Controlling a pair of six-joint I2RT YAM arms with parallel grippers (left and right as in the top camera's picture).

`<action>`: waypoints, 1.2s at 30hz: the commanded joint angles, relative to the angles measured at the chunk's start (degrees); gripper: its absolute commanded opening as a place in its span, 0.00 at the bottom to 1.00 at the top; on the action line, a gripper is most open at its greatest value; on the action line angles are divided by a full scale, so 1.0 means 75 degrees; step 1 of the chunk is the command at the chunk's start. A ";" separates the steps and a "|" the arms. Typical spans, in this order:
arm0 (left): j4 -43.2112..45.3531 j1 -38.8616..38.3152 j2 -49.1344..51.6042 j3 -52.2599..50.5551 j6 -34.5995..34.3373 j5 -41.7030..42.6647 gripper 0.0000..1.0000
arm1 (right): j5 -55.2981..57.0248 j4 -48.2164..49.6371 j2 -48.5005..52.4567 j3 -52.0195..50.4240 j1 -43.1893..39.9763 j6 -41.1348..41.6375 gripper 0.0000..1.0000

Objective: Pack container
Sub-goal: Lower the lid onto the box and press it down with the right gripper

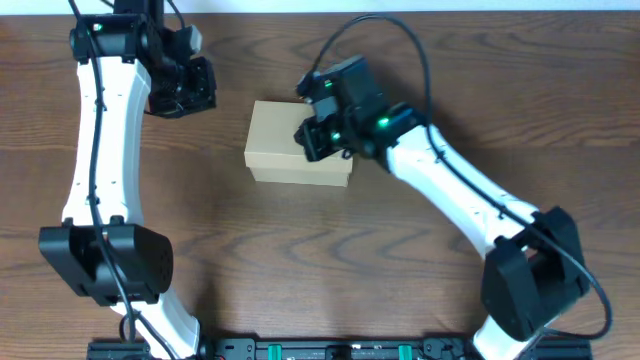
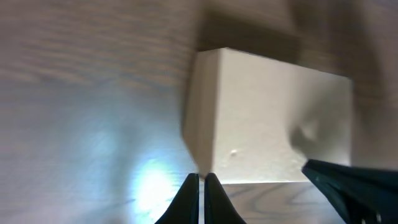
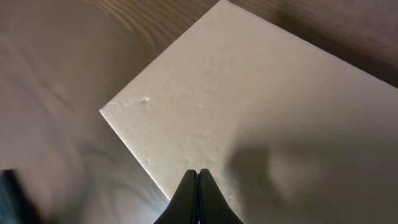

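**Operator:** In the overhead view, which arm is nearer to the container?

**Spotter:** The right one, clearly. The container lies in the middle of the frame on the table, and its long axis runs left to right with a small tilt. Your right tool is over the upper right part of its top. Your left tool is in the upper left of the frame, apart from the container and off its upper left corner. The top looks flat, so I judge the lid is down.

**Operator:** And the left wrist view?

**Spotter:** It is blurred. The container fills the centre and right of the frame, and you see its top and one side wall. The fingers of the left tool are pressed together at the bottom edge with nothing between them, just below the near corner of the box. I cannot say what the dark shape at the lower right is.

**Operator:** The right wrist view?

**Spotter:** The top of the container covers most of the frame, with one corner pointing left. The fingers of the right tool are also closed together and hold nothing. They are over the top, near its lower left edge. I cannot tell if they touch it. If you must work on the lid, I think the right arm should do it.
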 commanded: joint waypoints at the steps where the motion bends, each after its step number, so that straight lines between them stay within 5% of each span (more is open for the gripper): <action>1: -0.0134 -0.0012 -0.0157 0.0117 -0.0562 -0.0868 0.06 | 0.1425 -0.0245 -0.0050 0.0131 0.0277 -0.0312 0.01; 29: -0.0119 -0.0012 -0.0157 0.0117 -0.0944 -0.1265 0.06 | 0.1696 -0.0851 0.0828 0.0149 0.0367 -0.0778 0.01; 31: -0.0137 -0.0012 -0.0160 0.0117 -0.0944 -0.1265 0.16 | 0.1547 -0.0842 0.0589 0.0178 0.0367 -0.0772 0.01; 32: -0.0146 -0.0012 -0.0175 0.0119 -0.0944 -0.1262 0.35 | 0.1495 -0.0822 0.0379 0.0181 0.0367 -0.0769 0.04; 34: -0.0175 -0.0012 -0.0227 0.0119 -0.0944 -0.1256 0.81 | 0.1411 -0.0828 0.0102 0.0181 0.0367 -0.0766 0.36; 35: -0.0192 -0.0012 -0.0248 0.0119 -0.0944 -0.1256 0.98 | 0.1411 -0.0833 -0.0006 0.0181 0.0367 -0.0764 0.62; 36: -0.0213 -0.0012 -0.0291 0.0119 -0.0947 -0.1256 0.95 | 0.1413 -0.0839 -0.0134 0.0181 0.0367 -0.0761 0.84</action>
